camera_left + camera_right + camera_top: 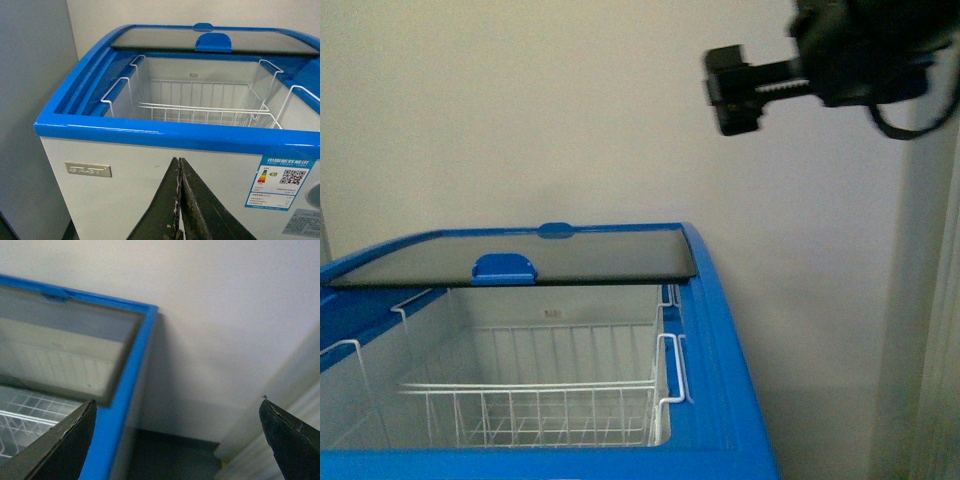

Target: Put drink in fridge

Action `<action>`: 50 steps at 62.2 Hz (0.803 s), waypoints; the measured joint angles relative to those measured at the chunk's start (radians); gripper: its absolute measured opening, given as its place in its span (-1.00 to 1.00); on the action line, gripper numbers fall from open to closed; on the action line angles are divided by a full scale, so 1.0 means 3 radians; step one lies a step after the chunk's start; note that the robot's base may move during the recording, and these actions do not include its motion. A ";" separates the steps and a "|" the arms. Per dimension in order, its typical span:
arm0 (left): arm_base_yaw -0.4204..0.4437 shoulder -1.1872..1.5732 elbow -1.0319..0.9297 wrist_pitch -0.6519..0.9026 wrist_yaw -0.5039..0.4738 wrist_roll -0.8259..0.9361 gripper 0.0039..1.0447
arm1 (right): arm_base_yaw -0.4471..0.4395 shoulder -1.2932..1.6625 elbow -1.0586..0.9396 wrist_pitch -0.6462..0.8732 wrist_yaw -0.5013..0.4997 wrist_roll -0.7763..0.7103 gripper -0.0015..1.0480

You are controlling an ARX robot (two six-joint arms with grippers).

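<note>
No drink was visible in any view. One fridge (720, 330) stood with its glass lid (520, 255) slid to the far edge, exposing one wire basket (530, 405) inside. The left claw (180, 200) was pressed together, empty, low before the front wall. The right claw (177, 440) was spread apart, empty, raised past the far right corner. Judged: placement appeared complete or not begun; the next move called for locating the drink.

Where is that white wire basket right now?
The white wire basket hangs inside the open fridge, below the slid-back glass lid; in the front view it sits low, left of centre.
</note>
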 joint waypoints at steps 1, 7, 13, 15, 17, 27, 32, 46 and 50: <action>0.0000 0.0000 0.0000 0.0000 0.0000 0.0000 -0.96 | -0.0023 -0.0051 -0.0060 -0.0005 0.0008 0.0019 0.86; 0.0000 0.0000 0.0000 0.0000 0.0000 0.0000 -0.96 | -0.0195 -0.0568 -0.0636 -0.0045 0.0036 0.0132 0.86; 0.0000 0.0000 0.0000 0.0000 0.0000 0.0000 -0.96 | -0.0342 -0.1258 -0.1237 -0.0193 0.0034 0.0237 0.86; 0.0000 0.0000 0.0000 0.0000 0.0000 0.0000 -0.96 | -0.0379 -0.1484 -0.1400 -0.0268 0.0028 0.0281 0.86; 0.0000 0.0000 0.0000 0.0000 0.0000 0.0000 -0.96 | -0.0415 -0.1801 -0.1624 -0.0352 0.0072 0.0318 0.86; 0.0000 0.0000 0.0000 -0.0001 0.0000 0.0000 -0.96 | -0.0493 -0.3412 -0.2682 -0.0427 -0.0281 0.0431 0.60; 0.0000 -0.0001 0.0000 -0.0001 0.0000 0.0000 -0.96 | -0.0612 -0.3791 -0.3033 -0.0145 -0.0562 0.0427 0.24; 0.0000 -0.0001 0.0000 -0.0001 0.0000 0.0000 -0.96 | -0.1034 -0.4154 -0.3848 0.0095 -0.0970 0.0421 -0.79; 0.0000 -0.0001 0.0000 -0.0001 0.0001 0.0000 -0.96 | -0.1039 -0.4251 -0.3942 0.0136 -0.0975 0.0409 -0.95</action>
